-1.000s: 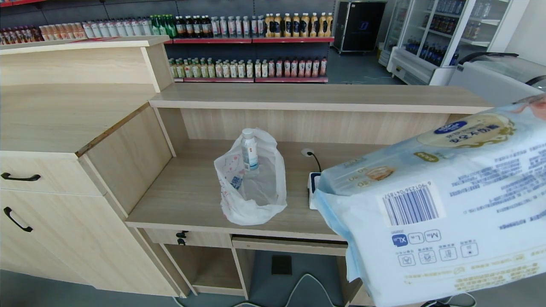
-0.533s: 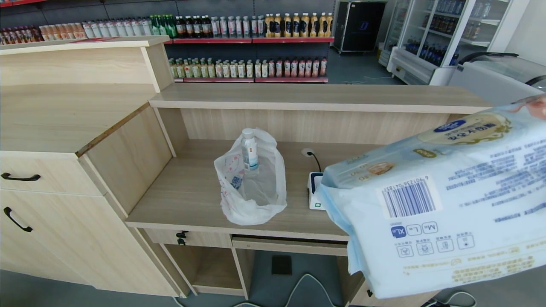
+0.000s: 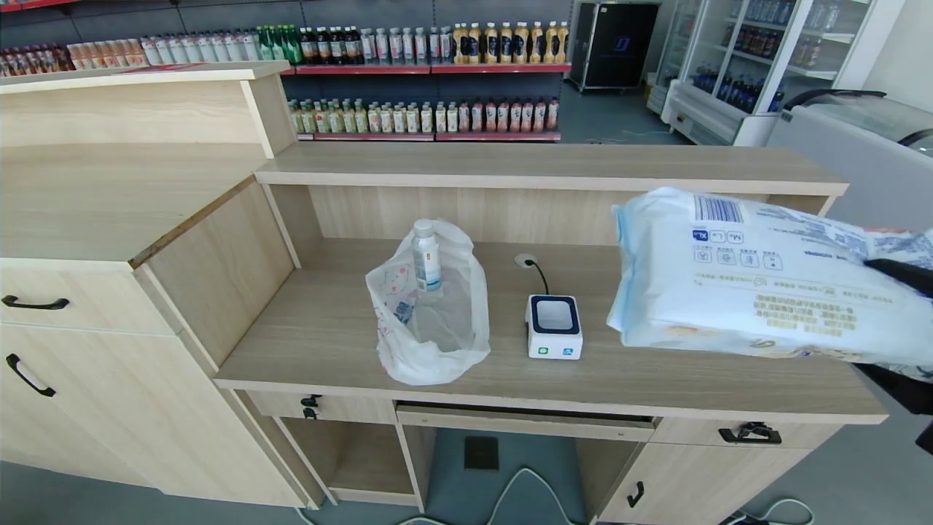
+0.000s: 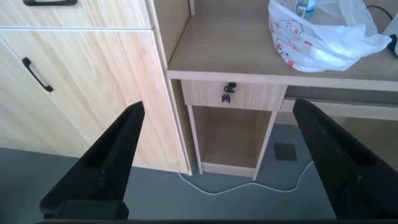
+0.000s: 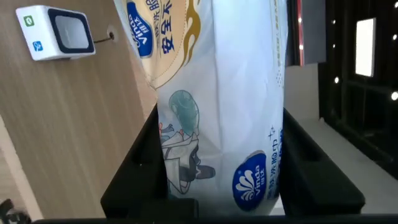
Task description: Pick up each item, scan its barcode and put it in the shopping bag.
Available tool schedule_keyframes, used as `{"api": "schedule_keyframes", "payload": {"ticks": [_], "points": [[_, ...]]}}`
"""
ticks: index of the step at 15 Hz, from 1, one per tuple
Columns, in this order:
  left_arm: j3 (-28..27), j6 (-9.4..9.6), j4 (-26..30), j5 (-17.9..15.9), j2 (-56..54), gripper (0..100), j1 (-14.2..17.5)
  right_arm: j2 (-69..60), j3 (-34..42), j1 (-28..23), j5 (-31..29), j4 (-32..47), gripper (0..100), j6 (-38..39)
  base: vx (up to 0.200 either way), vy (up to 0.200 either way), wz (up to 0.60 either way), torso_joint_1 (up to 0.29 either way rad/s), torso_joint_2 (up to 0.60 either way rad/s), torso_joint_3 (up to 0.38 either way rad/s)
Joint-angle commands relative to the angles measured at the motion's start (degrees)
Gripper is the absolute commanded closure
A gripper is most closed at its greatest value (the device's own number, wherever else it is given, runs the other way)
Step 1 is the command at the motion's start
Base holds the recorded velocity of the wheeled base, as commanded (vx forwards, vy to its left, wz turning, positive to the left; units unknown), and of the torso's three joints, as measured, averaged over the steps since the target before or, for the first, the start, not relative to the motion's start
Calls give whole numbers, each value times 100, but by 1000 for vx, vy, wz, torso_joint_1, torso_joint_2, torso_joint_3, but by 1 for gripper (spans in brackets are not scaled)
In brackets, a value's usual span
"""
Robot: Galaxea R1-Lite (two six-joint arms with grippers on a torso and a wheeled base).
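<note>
My right gripper (image 5: pixel 221 162) is shut on a big soft white and pale-blue pack (image 3: pixel 758 277), held lying flat well above the right part of the counter. Its barcode (image 3: pixel 718 209) sits on the top face near the far left corner. Both black fingers show at the pack's right end. The white scanner (image 3: pixel 554 335) stands on the counter just left of the pack, also in the right wrist view as the scanner (image 5: pixel 59 31). The thin white shopping bag (image 3: pixel 430 328) stands open left of the scanner with a clear bottle (image 3: pixel 426 259) upright inside. My left gripper (image 4: pixel 217 155) hangs open and holds nothing, above counter height, before the counter's front.
A raised ledge (image 3: pixel 547 164) runs behind the counter, with a taller cabinet (image 3: pixel 109 219) to the left. The scanner's black cable (image 3: pixel 541 277) goes into a hole at the back. Drawers and an open knee space (image 4: pixel 233 140) lie below. Drink shelves and fridges stand far behind.
The pack has moved away from the head camera, down and to the right over the counter, and turned flatter. The scanner, hidden behind it before, shows fully.
</note>
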Motion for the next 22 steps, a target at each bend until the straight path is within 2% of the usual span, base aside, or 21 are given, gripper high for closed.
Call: {"api": "schedule_keyframes", "payload": {"ticks": [1, 3, 4, 5, 8, 11, 13, 14, 15, 16, 17, 18, 20, 22], "points": [[0, -1, 0, 2, -2, 0, 2, 173, -92, -230, -899, 58, 100, 947, 0, 0, 0, 0, 0, 0], [0, -1, 0, 2, -2, 0, 2, 524, -224, -160, -1857, 5, 100, 2116, 0, 0, 0, 0, 0, 0], [0, -1, 0, 2, -2, 0, 2, 612, -277, -160, -2015, 5, 100, 2459, 0, 0, 0, 0, 0, 0], [0, -1, 0, 2, -2, 0, 2, 955, -461, -169, -2279, 14, 100, 3514, 0, 0, 0, 0, 0, 0], [0, -1, 0, 2, -2, 0, 2, 1544, -778, -274, -2279, 23, 100, 4815, 0, 0, 0, 0, 0, 0], [0, -1, 0, 2, -2, 0, 2, 1807, -786, -406, -2270, 40, 100, 5272, 0, 0, 0, 0, 0, 0], [0, -1, 0, 2, -2, 0, 2, 1816, -857, -353, -2226, 84, 100, 5711, 0, 0, 600, 2, 5, 5], [0, -1, 0, 2, -2, 0, 2, 1816, -1068, -248, -2226, 331, 100, 6001, 0, 0, 600, 2, 2, -2], [0, -1, 0, 2, -2, 0, 2, 1816, -1481, -186, -2200, 937, 100, 6379, 0, 0, 600, 2, 7, -2], [0, -1, 0, 2, -2, 0, 2, 1816, -1824, 148, -1804, 1420, 100, 7381, 0, 0, 600, 2, 2, -7], [0, -1, 0, 2, -2, 0, 2, 1825, -1973, 218, -1347, 1526, 100, 7908, 0, 0, 0, 0, 0, 0], [0, -1, 0, 2, -2, 0, 2, 1878, -2008, 183, -424, 1526, 100, 8392, 0, 0, 0, 0, 0, 0], [0, -1, 0, 2, -2, 0, 2, 1983, -2043, -344, 1114, 1508, 100, 9605, 0, 0, 0, 0, 0, 0], [0, -1, 0, 2, -2, 0, 2, 2317, -2122, -916, 1667, 1508, 100, 10106, 0, 0, 0, 0, 0, 0]]}}
